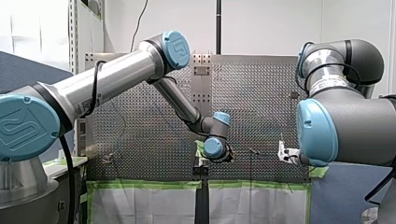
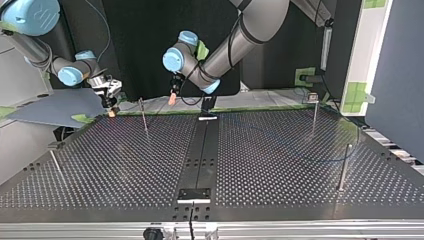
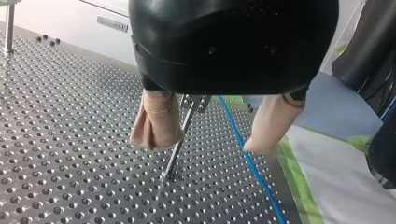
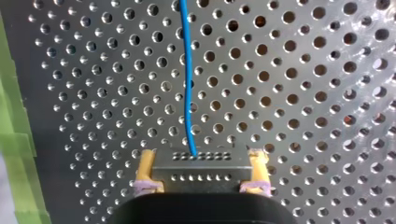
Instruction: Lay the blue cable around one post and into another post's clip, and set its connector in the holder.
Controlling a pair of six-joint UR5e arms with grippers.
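Right wrist view: my right gripper [image 4: 203,161], yellow-padded, pinches a dark rectangular multi-pin connector [image 4: 201,170]. The thin blue cable [image 4: 187,84] leaves it straight ahead, toward 12 o'clock, over the perforated metal table [image 4: 303,93]. Left wrist view: my left gripper [image 3: 208,142] hangs with beige pads [image 3: 156,126] spread. A slim metal post [image 3: 172,158] shows between them, and the cable lies just beside the 3 o'clock pad.
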